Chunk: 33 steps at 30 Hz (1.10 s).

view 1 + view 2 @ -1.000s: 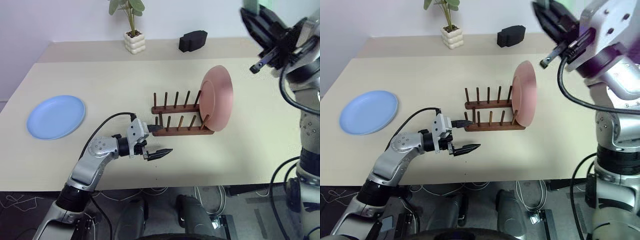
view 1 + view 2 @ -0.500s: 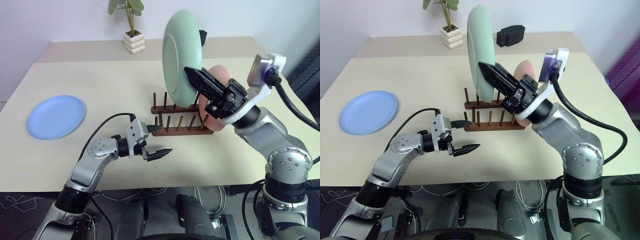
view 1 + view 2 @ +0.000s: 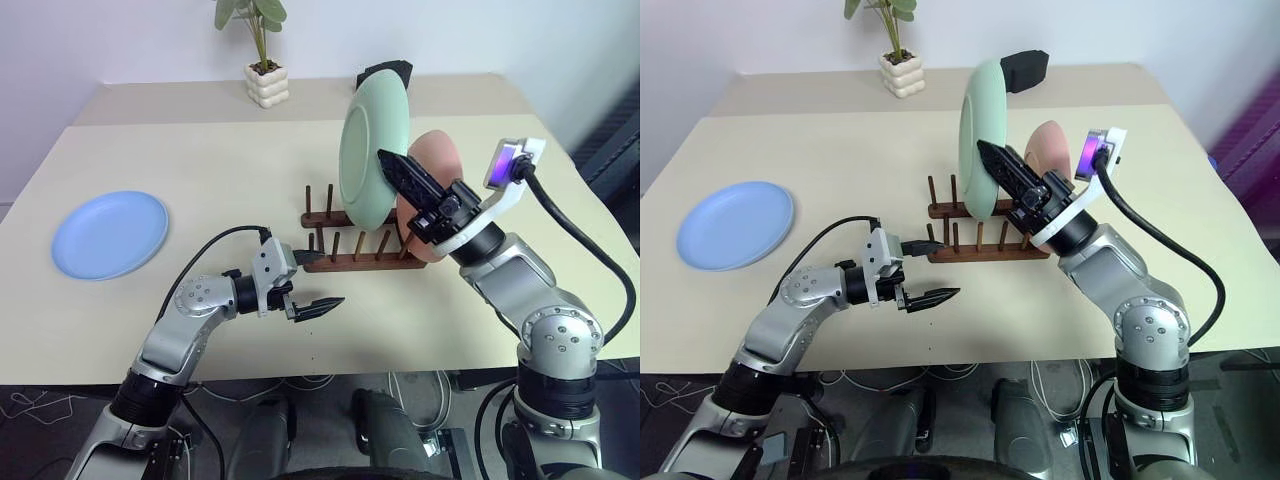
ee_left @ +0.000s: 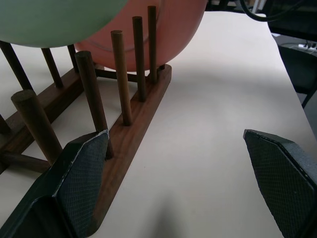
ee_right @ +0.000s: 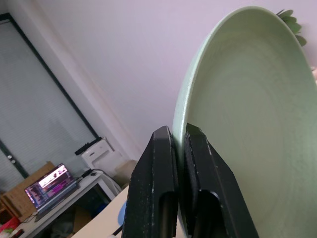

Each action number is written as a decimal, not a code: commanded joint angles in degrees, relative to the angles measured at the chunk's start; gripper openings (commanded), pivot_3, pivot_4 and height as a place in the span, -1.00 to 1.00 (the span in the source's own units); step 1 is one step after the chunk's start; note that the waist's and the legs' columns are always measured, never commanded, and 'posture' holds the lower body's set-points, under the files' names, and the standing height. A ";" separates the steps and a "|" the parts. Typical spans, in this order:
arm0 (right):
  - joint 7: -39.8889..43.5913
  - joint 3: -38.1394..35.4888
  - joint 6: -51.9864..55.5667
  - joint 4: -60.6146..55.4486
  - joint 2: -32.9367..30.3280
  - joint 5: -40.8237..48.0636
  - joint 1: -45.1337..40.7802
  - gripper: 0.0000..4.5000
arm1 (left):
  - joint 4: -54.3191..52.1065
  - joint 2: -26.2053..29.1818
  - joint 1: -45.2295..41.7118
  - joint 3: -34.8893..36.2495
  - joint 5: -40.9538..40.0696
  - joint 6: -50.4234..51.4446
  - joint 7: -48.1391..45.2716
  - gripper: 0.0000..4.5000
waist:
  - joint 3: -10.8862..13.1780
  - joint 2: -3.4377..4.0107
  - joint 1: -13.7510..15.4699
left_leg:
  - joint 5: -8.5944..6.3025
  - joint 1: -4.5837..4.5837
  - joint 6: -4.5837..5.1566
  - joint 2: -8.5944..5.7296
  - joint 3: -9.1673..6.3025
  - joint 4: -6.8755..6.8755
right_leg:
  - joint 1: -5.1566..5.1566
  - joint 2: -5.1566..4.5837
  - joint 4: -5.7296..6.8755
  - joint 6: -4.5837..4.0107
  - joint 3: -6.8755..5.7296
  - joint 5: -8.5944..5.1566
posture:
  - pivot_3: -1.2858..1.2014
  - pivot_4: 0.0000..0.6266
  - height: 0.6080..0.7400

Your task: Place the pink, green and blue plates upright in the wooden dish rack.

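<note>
We see the rack (image 3: 355, 240) mid-worktop (image 3: 200, 160), pink plate (image 3: 440, 190) upright in its right end slot, the slots to the left free. Green plate (image 3: 372, 152) hangs on edge above the rack, right end effector (image 3: 398, 168) clamped on its rim. Blue plate (image 3: 110, 232) lies flat far left, open room around. Left end effector (image 3: 308, 285) fingers wide apart, empty, low at the rack's left end.
</note>
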 commanded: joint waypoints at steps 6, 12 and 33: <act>1.15 -2.55 -2.11 -1.02 0.74 0.82 0.47 -0.98 | -1.10 0.41 0.14 1.38 -0.41 -0.85 -0.01 1.00 | 0.00 0.00 0.02 | 0.00 0.00 0.00 0.00 0.00 0.00 | 0.00 0.00 -0.01 0.00 0.01 0.00 | 0.03 -0.52 0.99; 2.61 -4.04 -2.66 -2.94 0.34 3.79 1.20 -0.98 | -0.53 0.47 0.30 1.27 -0.36 -1.35 -0.27 1.00 | 0.00 0.00 0.03 | 0.00 -0.02 0.00 0.00 0.00 0.00 | 0.00 -0.01 -0.03 0.01 0.01 -0.01 | 0.03 -0.52 0.99; 2.65 -4.66 -2.61 -3.17 -0.94 5.01 1.11 -0.98 | -0.40 0.39 0.60 1.14 -0.41 -1.69 -0.23 1.00 | 0.00 0.00 0.03 | -0.01 -0.02 0.00 0.04 0.00 -0.02 | -0.02 -0.01 -0.06 0.05 0.00 -0.04 | 0.03 -0.52 0.99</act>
